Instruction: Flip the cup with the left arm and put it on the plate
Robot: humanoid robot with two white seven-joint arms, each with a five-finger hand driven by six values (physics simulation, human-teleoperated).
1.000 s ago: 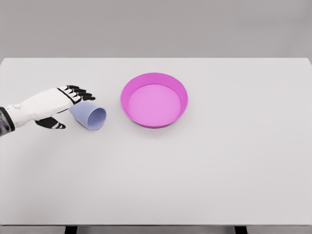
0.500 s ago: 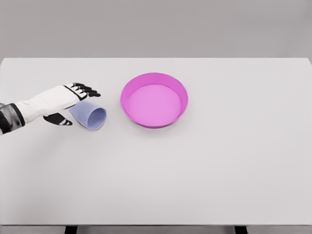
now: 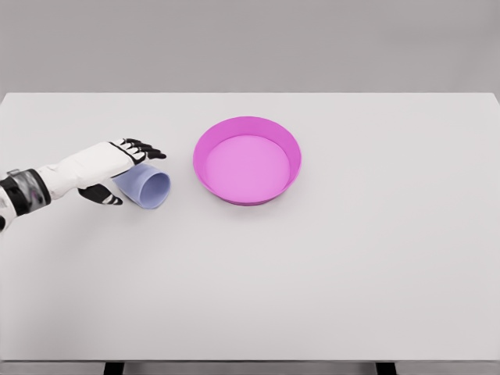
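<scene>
Left of the pink plate (image 3: 247, 160), a pale blue cup (image 3: 143, 187) lies on its side on the white tabletop (image 3: 351, 266). Its open mouth points toward the plate and a bit toward the camera. The cup and the plate are near each other but do not touch.

The left hand (image 3: 109, 166) has moved closer to the cup than it was a second ago. Before, more of the cup's closed end could be seen. Now the hand covers that end. The black fingers (image 3: 147, 150) reach over the top of the cup, and the thumb (image 3: 101, 195) sits low, just beside the cup's bottom. The fingers are spread and not yet wrapped around anything, so the hand holds nothing. The cup has not moved at all.

This likely means the hand is getting ready to grab. The cup must first be held tight, then turned to stand up, then carried to the plate. None of that is done yet.

Counting things: one cup, one plate, one tabletop, and one hand showing. The right arm cannot be seen. The plate has nothing in it.
</scene>
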